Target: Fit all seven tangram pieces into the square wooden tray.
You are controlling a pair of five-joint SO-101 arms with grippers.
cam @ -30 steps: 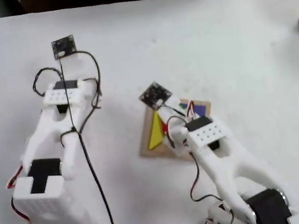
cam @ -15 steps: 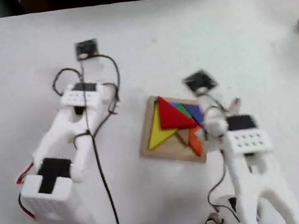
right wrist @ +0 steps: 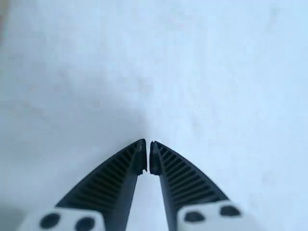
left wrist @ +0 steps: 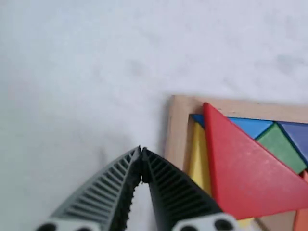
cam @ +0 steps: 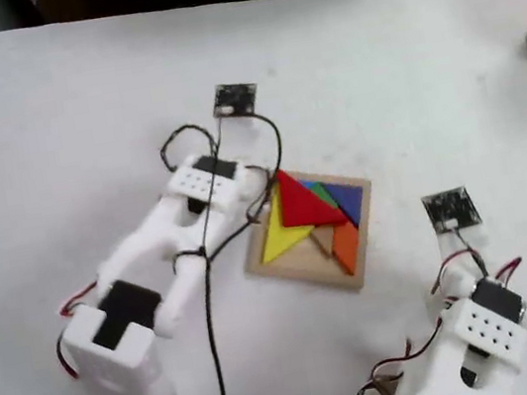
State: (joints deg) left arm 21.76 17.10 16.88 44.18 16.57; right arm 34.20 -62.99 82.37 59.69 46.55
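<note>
We see the square wooden tray lying on the white table between the two arms. Inside it are a red triangle, a yellow triangle along one rim, a green piece, a blue triangle in a corner and an orange piece. We cannot tell whether a wood-coloured patch between yellow and orange is a piece or bare floor. In the left wrist view the red triangle's tip crosses a light blue piece. The left gripper hangs over the table just outside the tray's rim, jaws pressed together on nothing. The right gripper is over bare table, apart from the tray, its jaws likewise together.
</note>
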